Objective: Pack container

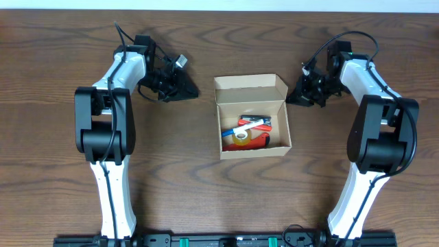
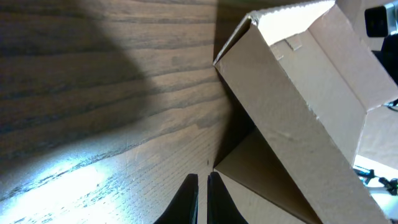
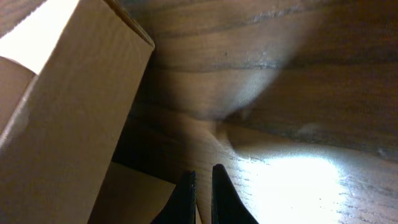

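Centrally, one cardboard container (image 1: pixel 251 84) is sitting open on the wooden surface (image 1: pixel 55 41), holding one pen (image 1: pixel 241 128), one yellowish roll (image 1: pixel 240 139) and something red (image 1: pixel 260 123). Flanking it, the left tool (image 1: pixel 191 92) and the right tool (image 1: pixel 291 100) are both lying fully closed, gripping nothing.

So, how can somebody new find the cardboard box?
Look at the dark wooden table, midway between the white left arm and right arm. The tan cardboard box stands there, lid flap open. It is the only box, with colourful items inside.
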